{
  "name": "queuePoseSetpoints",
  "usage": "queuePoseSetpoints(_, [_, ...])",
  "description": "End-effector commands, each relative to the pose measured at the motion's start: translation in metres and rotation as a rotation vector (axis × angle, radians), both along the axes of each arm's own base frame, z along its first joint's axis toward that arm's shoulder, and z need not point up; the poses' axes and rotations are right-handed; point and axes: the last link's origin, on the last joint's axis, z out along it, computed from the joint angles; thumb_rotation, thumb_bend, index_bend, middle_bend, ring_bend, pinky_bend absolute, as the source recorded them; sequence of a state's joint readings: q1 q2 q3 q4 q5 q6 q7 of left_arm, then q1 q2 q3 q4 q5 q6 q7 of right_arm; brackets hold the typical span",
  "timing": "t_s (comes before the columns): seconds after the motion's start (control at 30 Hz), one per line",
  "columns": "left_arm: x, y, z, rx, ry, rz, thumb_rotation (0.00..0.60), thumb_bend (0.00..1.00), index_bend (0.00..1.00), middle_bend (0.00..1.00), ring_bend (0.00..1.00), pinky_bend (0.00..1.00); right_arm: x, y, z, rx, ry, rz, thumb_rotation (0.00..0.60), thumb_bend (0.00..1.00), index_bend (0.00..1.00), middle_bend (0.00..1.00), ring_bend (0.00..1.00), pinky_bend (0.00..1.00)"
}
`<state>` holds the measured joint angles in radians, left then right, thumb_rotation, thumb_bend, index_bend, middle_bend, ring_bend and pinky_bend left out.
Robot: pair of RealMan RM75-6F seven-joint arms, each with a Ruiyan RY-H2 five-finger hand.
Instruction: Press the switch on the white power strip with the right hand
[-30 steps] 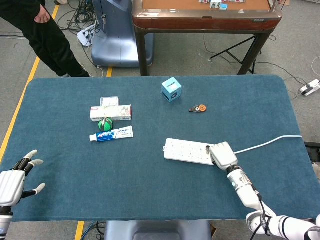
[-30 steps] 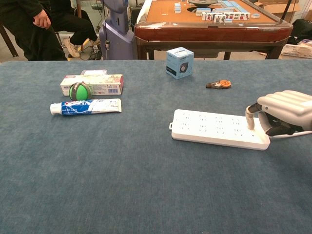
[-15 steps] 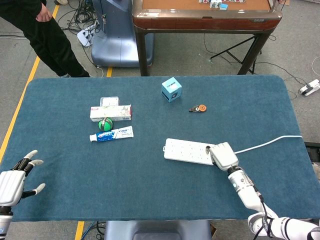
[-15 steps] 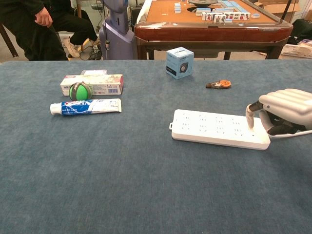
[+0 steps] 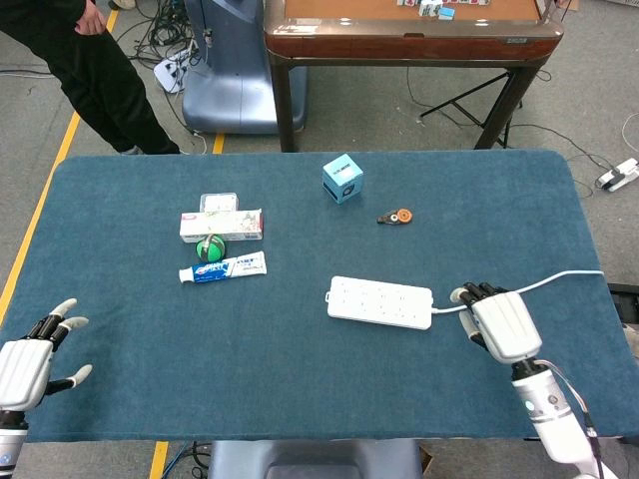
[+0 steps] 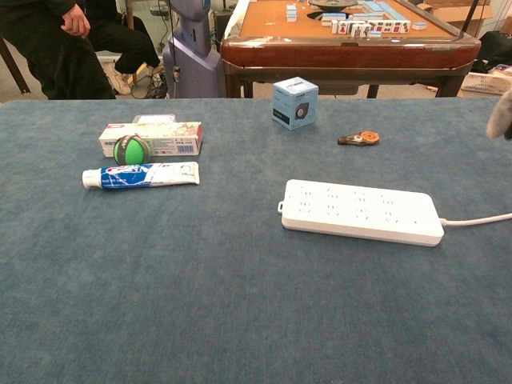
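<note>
White power strip [image 5: 380, 301] on table, right hand [image 5: 502, 324] just beside, apart

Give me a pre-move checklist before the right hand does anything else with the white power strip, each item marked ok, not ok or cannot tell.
1. right hand off the white power strip: ok, it sits past the strip's cord end.
2. Right hand holding nothing: ok, fingers apart.
3. Strip lying flat on the table: ok.
4. Switch state: cannot tell, too small to read.
5. cord free of the right hand: cannot tell, it runs close by the fingers.
6. left hand out of the way: ok, at the table's near left corner.
</note>
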<state>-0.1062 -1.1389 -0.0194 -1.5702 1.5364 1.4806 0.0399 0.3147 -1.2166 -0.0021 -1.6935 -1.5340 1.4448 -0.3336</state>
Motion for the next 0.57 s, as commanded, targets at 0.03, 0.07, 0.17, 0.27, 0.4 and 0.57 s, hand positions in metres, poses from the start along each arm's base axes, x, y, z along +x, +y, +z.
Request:
queuePoseSetpoints(0.03, [0.001,0.000,0.000,0.004,-0.001,-0.005,0.600,0.17,0.34,0.15,0.25,0.55,-0.012,0.033,0.030,-0.072,-0.044,-0.008,0.600,0.37,0.40,0.27,0.23,0.29])
queuePoseSetpoints(0.07, [0.001,-0.001,0.000,0.005,0.000,-0.008,0.600,0.17,0.34,0.15,0.25,0.55,-0.015,0.039,0.035,-0.090,-0.051,-0.013,0.600,0.37,0.40,0.26,0.23,0.29])
queuePoseSetpoints(0.17, [0.002,-0.001,0.001,0.014,-0.001,-0.018,0.600,0.17,0.32,0.16,0.26,0.55,-0.025,0.055,0.042,-0.136,-0.068,-0.027,0.600,0.37,0.40,0.26,0.23,0.29])
queuePoseSetpoints(0.27, [0.002,-0.001,0.002,0.023,-0.001,-0.023,0.600,0.17,0.28,0.18,0.26,0.55,-0.040,0.065,0.043,-0.138,-0.102,-0.060,0.600,0.37,0.40,0.26,0.23,0.29])
queuePoseSetpoints(0.4, [0.002,-0.002,0.001,0.022,0.011,-0.020,0.600,0.17,0.27,0.19,0.27,0.55,-0.055,0.065,0.045,-0.130,-0.126,-0.103,0.600,0.37,0.40,0.26,0.23,0.29])
queuePoseSetpoints(0.57, [0.005,-0.001,-0.001,0.025,0.023,-0.030,0.600,0.17,0.27,0.19,0.27,0.55,-0.058,0.064,0.051,-0.136,-0.164,-0.089,0.600,0.37,0.40,0.26,0.23,0.29])
